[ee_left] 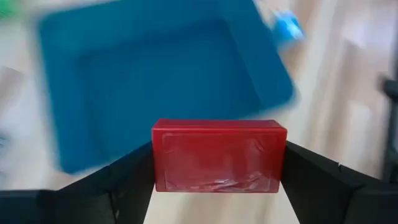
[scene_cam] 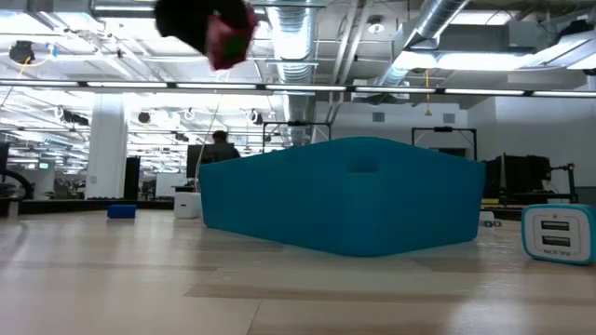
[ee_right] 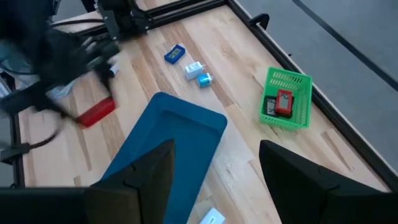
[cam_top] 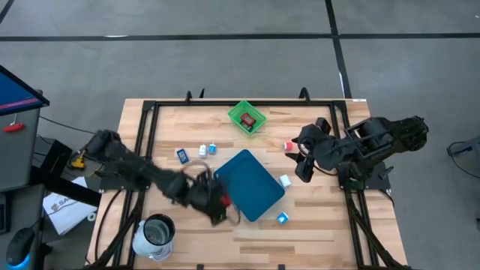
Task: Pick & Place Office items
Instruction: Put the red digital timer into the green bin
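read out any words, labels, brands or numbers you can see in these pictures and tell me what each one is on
"SA": start of a word on the white paper left of the table; the rest is hidden.
White-and-blue block: two lines of small print under its slots, too blurred to read.
Red block in the left hand: no print to be seen.
Teal tray and green basket: no writing to be seen.

1. I count one teal board, centre frame.
2. One green mesh basket, upper centre.
3. Five white-and-blue blocks scattered around the board.
4. One red rectangle between my left gripper's fingers.
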`<state>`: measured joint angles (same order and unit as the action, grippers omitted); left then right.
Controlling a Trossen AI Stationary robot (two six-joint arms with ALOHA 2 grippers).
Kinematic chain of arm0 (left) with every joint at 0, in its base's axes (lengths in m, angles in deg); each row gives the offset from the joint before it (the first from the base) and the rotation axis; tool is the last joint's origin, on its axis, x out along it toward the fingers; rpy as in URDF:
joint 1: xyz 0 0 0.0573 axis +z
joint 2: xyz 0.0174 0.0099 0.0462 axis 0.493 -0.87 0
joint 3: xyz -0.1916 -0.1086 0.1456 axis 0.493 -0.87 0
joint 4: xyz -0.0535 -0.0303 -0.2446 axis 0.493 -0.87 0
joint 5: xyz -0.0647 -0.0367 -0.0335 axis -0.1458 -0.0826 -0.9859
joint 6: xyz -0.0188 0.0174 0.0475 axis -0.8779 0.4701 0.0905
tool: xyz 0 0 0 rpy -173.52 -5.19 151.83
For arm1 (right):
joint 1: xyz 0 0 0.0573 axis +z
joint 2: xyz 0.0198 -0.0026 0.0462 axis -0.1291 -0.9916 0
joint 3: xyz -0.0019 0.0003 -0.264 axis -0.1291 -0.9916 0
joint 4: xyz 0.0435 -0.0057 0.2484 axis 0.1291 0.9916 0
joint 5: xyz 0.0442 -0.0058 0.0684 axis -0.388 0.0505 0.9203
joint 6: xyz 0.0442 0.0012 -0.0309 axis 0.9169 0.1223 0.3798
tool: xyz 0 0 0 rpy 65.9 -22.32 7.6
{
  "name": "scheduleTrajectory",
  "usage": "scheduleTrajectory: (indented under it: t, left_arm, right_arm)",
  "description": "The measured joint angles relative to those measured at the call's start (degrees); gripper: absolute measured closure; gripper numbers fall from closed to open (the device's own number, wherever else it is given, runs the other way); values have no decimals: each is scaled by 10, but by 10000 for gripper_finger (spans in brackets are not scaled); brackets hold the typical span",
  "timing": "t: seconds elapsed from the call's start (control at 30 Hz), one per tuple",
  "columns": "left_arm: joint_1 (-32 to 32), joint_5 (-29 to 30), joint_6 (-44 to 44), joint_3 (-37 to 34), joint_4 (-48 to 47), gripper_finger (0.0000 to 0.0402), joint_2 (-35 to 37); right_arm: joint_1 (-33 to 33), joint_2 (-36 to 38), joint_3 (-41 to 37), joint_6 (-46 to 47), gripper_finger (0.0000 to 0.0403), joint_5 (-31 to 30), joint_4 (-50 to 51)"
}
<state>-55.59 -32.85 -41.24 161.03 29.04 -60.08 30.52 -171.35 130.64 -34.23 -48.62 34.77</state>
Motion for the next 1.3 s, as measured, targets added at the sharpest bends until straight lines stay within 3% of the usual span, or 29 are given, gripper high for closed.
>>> scheduleTrajectory:
  t: [0.27,0.53,0.73,0.9,1.03,1.3]
  left_arm:
    - [184,-21,152,0,20,112,24]
    - [390,-133,301,0,104,107,23]
    - [517,-235,346,0,170,108,21]
    - [558,-279,354,0,208,108,-13]
    - [562,-282,354,9,222,108,-70]
    - [561,-294,359,139,202,108,-202]
  right_arm:
    - [31,0,0,43,178,-17,4]
    - [62,0,0,109,178,-52,34]
    - [77,0,0,220,178,-96,123]
    - [77,10,-1,213,178,-123,120]
    - [58,32,-1,188,178,-124,120]
    - [33,80,-1,150,178,-122,120]
